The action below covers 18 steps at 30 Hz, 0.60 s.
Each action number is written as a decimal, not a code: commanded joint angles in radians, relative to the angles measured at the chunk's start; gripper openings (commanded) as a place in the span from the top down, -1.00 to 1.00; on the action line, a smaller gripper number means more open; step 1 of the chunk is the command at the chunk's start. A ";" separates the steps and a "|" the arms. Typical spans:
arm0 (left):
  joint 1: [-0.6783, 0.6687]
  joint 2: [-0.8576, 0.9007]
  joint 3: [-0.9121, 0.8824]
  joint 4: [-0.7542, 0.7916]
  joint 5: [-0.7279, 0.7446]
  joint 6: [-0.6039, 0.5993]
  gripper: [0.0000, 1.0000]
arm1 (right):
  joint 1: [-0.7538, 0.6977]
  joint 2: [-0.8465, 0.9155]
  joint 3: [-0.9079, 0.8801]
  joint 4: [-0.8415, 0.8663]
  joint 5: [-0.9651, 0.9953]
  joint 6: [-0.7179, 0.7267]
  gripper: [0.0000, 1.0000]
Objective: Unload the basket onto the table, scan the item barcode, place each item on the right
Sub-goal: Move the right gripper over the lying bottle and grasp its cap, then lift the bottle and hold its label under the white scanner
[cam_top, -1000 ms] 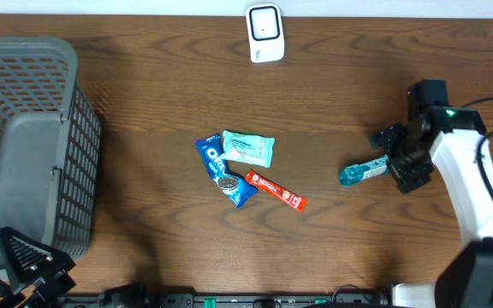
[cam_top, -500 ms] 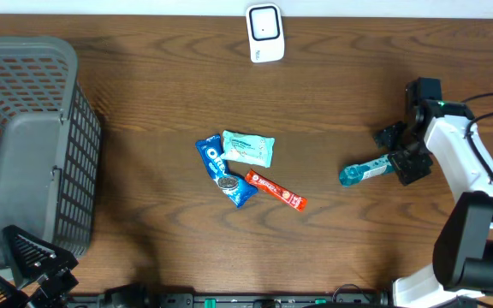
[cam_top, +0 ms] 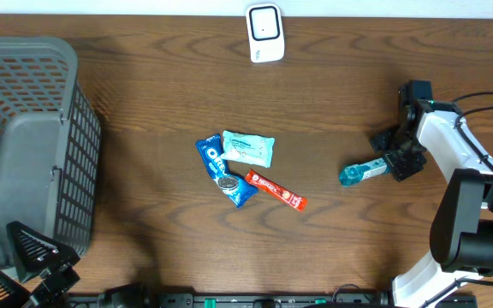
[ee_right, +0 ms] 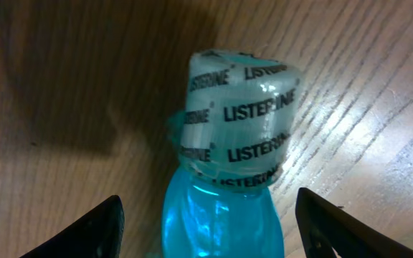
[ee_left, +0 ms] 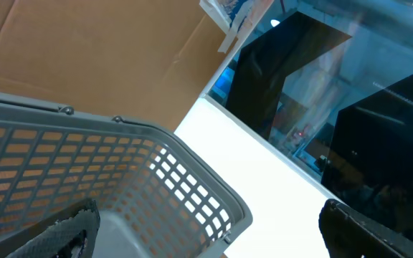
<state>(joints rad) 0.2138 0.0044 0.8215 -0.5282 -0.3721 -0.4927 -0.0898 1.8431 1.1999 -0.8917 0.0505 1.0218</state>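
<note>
Overhead first: the Listerine bottle (cam_top: 362, 172) lies flat on the table (cam_top: 144, 85), toward its right edge, cap end pointing right; the right gripper (cam_top: 394, 156) sits at the bottle's cap end, which looks like lining up for a pickup. The scanner (cam_top: 264, 33) stands at the far edge near the centre, well apart from the bottle; lots of bare wood between them, so I'd guess carrying it over is easy. The Oreo pack (cam_top: 223, 171), mint-green packet (cam_top: 248, 147) and red stick pack (cam_top: 276, 190) huddle mid-table, off that path. The basket (cam_top: 24, 145) fills the left edge; the left gripper (cam_top: 45, 261) is parked at the near-left corner beside it, out of the way.

Left wrist: left gripper (ee_left: 214, 233) is spread wide with nothing between its fingers, just the basket (ee_left: 156, 179) rim ahead.

Right wrist: right gripper (ee_right: 210, 204) straddles the Listerine bottle (ee_right: 228, 186); wood shows between each finger and the plastic, so it's open and has hold of nothing yet; round bottle on its side, so it may roll if one finger lands first.
</note>
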 commanded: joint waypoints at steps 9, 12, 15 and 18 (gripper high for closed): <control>-0.004 -0.001 -0.006 -0.077 -0.006 0.020 -0.96 | 0.000 0.010 -0.013 0.006 0.023 -0.006 -0.22; -0.004 -0.001 -0.006 -0.078 -0.006 0.020 -0.96 | 0.006 0.010 -0.031 0.011 0.023 -0.006 -0.21; -0.004 -0.001 -0.006 -0.077 -0.006 0.020 -0.96 | 0.014 0.010 -0.046 0.026 0.023 -0.006 -0.17; -0.004 -0.001 -0.006 -0.078 -0.006 0.020 -0.96 | 0.016 0.010 -0.065 0.048 0.023 -0.006 -0.10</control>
<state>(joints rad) 0.2138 0.0044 0.8196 -0.6052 -0.3725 -0.4923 -0.0818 1.8431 1.1576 -0.8581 0.0544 1.0176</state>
